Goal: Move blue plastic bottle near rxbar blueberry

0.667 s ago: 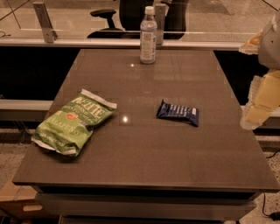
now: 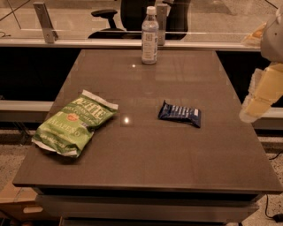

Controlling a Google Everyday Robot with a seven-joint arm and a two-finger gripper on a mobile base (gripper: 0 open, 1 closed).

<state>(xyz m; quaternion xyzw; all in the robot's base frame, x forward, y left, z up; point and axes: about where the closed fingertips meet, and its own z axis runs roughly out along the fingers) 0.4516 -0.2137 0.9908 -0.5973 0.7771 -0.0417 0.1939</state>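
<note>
Pale tool (image 2: 251, 110) at far right edge, aloft, under arm (image 2: 270, 84) on a down-left slant.

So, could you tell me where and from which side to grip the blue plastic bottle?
Probably around the labelled middle of the blue plastic bottle, level from the near side: it stands upright at the far edge of the table, a post behind. The hand hangs off its right edge.

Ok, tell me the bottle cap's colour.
White cap, in the camera view; gripper sits right of the table.
</note>
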